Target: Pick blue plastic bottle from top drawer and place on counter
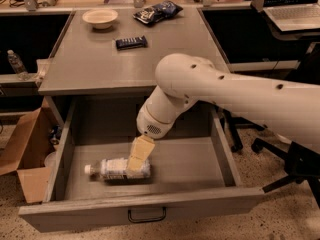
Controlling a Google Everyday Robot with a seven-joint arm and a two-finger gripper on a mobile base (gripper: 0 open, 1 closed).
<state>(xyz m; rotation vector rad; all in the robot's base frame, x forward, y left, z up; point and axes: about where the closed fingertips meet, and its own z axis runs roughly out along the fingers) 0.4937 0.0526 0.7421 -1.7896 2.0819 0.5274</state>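
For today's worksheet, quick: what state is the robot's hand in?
Hand: over the clear blue-labelled plastic bottle in the grey wooden drawer; open.
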